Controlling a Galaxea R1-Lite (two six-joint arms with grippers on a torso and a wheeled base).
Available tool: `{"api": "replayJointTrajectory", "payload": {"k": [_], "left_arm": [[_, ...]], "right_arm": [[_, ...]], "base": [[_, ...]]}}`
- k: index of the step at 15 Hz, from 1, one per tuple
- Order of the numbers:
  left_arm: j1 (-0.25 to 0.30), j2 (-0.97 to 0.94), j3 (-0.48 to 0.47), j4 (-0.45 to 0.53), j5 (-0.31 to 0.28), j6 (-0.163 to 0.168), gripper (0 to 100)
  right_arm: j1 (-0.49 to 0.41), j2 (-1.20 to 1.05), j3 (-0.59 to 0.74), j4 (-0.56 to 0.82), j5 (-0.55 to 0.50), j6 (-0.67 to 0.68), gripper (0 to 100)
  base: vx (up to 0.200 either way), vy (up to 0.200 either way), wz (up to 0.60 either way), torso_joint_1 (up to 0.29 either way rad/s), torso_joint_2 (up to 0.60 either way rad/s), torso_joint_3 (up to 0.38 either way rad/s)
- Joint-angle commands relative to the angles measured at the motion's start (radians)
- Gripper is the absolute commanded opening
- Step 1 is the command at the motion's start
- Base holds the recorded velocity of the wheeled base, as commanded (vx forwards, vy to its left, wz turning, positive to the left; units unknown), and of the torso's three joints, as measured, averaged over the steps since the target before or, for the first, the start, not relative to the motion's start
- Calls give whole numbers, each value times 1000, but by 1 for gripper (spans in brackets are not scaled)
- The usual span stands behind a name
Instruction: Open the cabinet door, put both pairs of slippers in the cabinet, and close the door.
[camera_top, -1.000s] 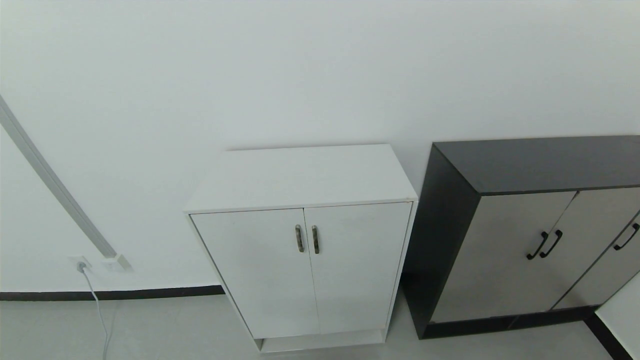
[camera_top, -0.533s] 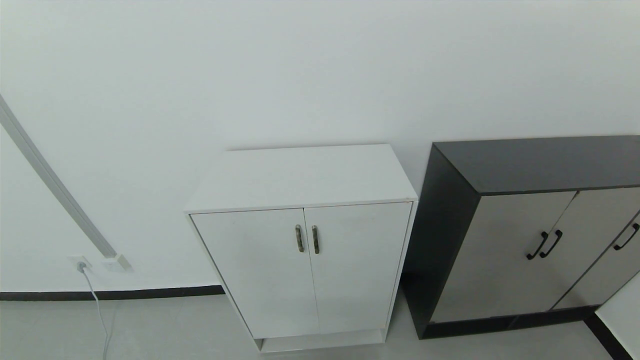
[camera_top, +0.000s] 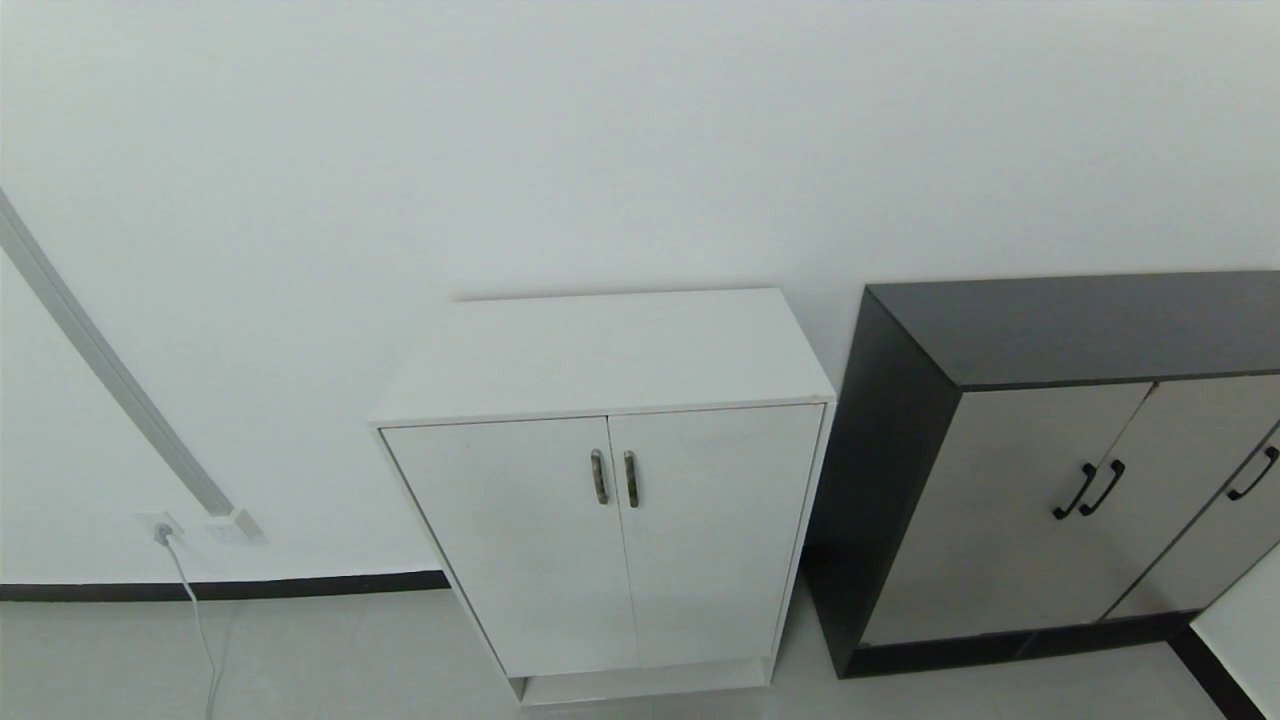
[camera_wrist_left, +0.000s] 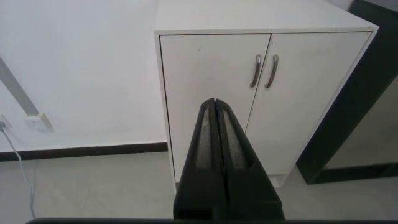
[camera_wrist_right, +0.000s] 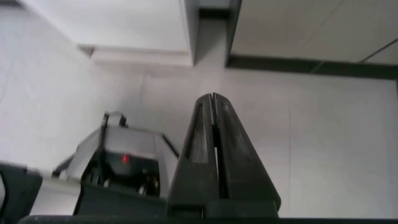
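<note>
While doors (camera_top: 520, 540) sit shut, the cabinet (camera_top: 600, 350) conceals contents.

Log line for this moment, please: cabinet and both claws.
white cabinet: closed | left claw: shut, empty, pointing at cabinet front | right claw: shut, empty, above floor | step: cabinet not yet opened

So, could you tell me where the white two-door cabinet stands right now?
In the head view the white two-door cabinet stands centre, against the wall, doors shut, left of the black cabinet with grey doors.
</note>
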Motion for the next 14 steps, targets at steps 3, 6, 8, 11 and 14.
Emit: {"api": "replayJointTrajectory", "payload": {"k": [3,6,8,11,14], "left_arm": [[0,1,0,0,0,0,0],[0,1,0,0,0,0,0],[0,1,0,0,0,0,0],[0,1,0,-1,0,0,0],[0,1,0,-1,0,0,0]], "right_arm": [[-90,-234,0,0,0,0,0],[-147,-381,0,1,0,2,0],[-157,-450,0,1,-2,2,0],[-185,-540,0,1,-2,0,0],[-193,-560,0,1,-11,-3,0]], "base": [[0,0,0,0,0,0],[0,0,0,0,0,0],[0,0,0,0,0,0],[0,0,0,0,0,0],[0,0,0,0,0,0]]}}
